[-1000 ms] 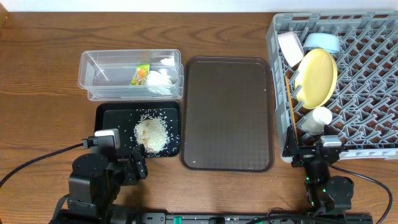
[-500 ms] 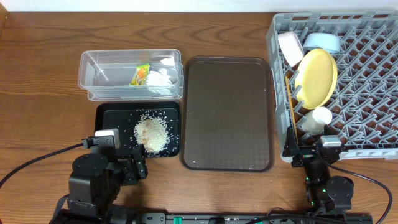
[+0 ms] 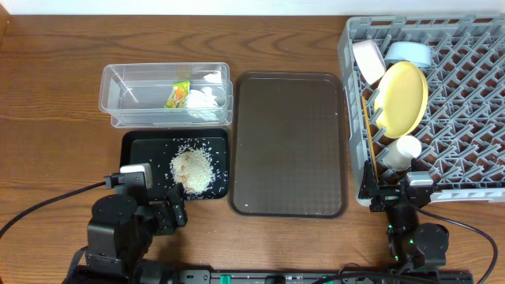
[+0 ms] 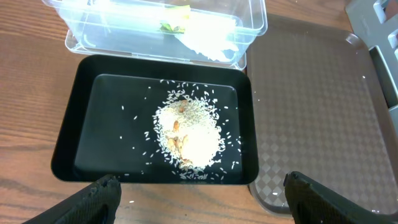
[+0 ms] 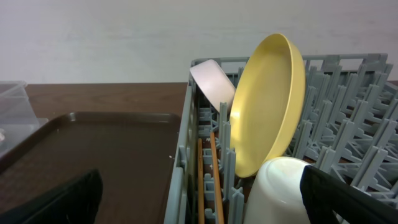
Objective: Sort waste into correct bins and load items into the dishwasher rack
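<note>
Wood-grain table (image 3: 47, 95) fills your overhead view, and a pale wall closes off the far side in the right wrist view.

On your left, the clear tub (image 3: 110, 79) holds the snack wrapper (image 3: 177, 95) and the tissue paper (image 3: 203, 100) at its right end. The black tray (image 3: 126, 158) lies just in front of the tub, their edges meeting. It carries the rice (image 3: 192, 171) in a heap, with loose grains scattered around it.

Your left gripper (image 4: 202, 179) hangs over the near rim of the black tray with its jaws spread wide and nothing between them.

The brown tray (image 3: 288, 142) lies bare between the bins and the dishwasher rack (image 3: 347, 47), squarely across any path from one to the other.

Inside the rack's left side, the yellow plate (image 3: 402, 99) stands tilted on edge among the pegs. The white bowl (image 3: 368, 61) and blue bowl (image 3: 409, 54) sit behind it, and the white cup (image 3: 407, 150) is in front. The chopsticks (image 3: 368, 126) lie along the left wall.

Your right gripper (image 5: 200, 180) sits over the rack's near left corner, jaws wide and empty, with the rack wall directly ahead of it.
</note>
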`<action>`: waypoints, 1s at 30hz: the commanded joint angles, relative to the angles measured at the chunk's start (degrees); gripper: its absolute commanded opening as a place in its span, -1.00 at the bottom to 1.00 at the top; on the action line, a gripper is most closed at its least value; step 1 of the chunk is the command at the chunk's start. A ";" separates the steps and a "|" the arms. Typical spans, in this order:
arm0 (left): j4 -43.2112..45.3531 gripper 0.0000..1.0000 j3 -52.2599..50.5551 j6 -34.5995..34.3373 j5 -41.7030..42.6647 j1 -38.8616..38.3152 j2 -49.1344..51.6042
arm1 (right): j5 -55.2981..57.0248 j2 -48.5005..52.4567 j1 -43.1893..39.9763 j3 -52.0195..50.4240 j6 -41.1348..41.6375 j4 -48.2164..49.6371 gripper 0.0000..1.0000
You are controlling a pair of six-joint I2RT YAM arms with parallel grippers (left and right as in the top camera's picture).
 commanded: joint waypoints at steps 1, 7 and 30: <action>-0.76 0.73 -0.55 0.31 -1.77 0.70 -0.90 | 0.17 -0.33 0.74 -0.09 -0.72 -0.24 0.99; 11.43 0.74 -10.64 7.54 -1.66 4.68 -8.61 | 0.17 -0.33 0.74 -0.09 -0.72 -0.24 0.99; 53.11 0.73 -46.01 14.25 0.00 6.78 -26.16 | 0.17 -0.33 0.74 -0.09 -0.72 -0.24 0.99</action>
